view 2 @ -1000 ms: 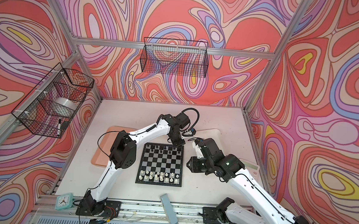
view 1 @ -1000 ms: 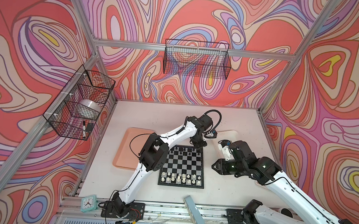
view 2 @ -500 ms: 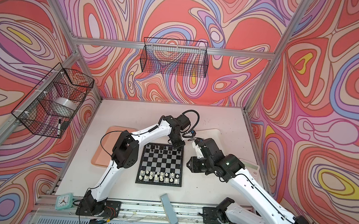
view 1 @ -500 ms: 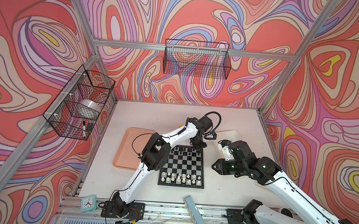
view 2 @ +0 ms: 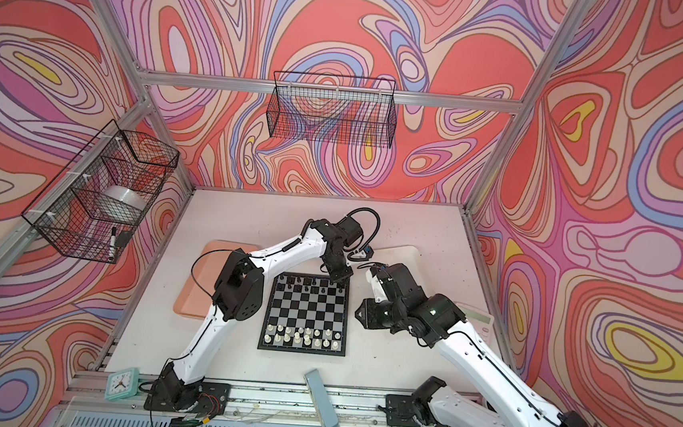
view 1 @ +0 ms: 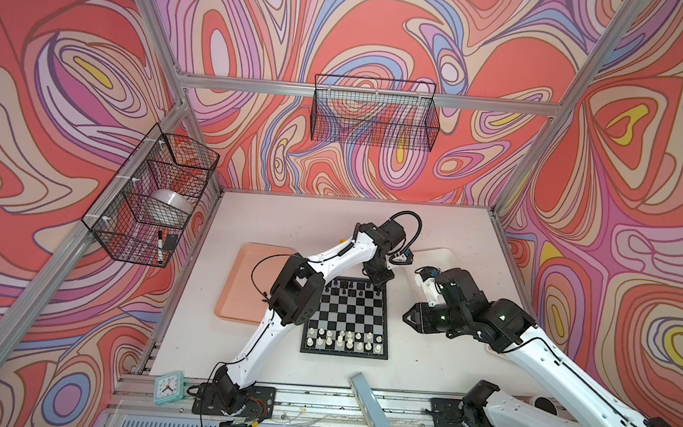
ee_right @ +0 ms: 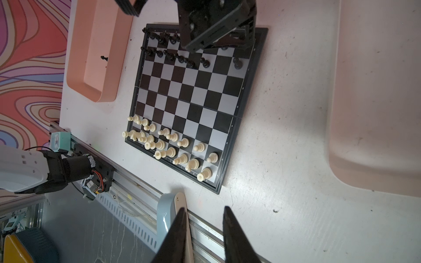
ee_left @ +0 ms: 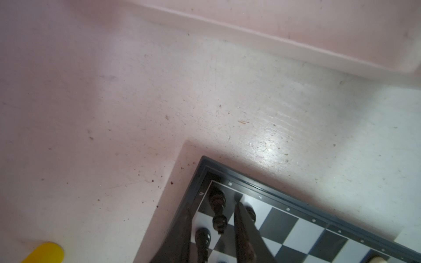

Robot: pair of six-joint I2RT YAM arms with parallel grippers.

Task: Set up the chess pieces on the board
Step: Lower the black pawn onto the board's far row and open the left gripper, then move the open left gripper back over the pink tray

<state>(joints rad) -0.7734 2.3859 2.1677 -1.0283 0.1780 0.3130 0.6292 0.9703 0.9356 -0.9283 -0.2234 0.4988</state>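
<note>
The board (view 1: pixel 348 315) (view 2: pixel 305 307) lies mid-table. Black chess pieces (view 1: pixel 351 284) (ee_right: pixel 168 45) fill all but one square of its two far rows and cream-white ones (view 1: pixel 342 339) (ee_right: pixel 164 143) its two near rows, some crowded together. My left gripper (view 1: pixel 378 286) (ee_left: pixel 211 209) points down at the far right corner of the board (ee_left: pixel 296 227). It is open, and a tall black piece (ee_left: pixel 218 200) stands free on the corner square between its fingers. My right gripper (view 1: pixel 406 317) (ee_right: pixel 204 208) hovers right of the board, open and empty. One black pawn (ee_right: pixel 104 58) stands in the pink tray.
The pink tray (view 1: pixel 242 282) (ee_right: pixel 95 57) lies left of the board and a white tray (view 1: pixel 436 257) (ee_right: pixel 376 113) at the far right. A yellow glue stick (ee_left: pixel 45 252) lies behind the board. A clock (view 1: pixel 169 388) and a blue-grey object (view 1: pixel 368 404) sit on the front rail.
My left gripper's jaws have opened, letting go of the black piece on the far right corner square. The right arm has not moved.
</note>
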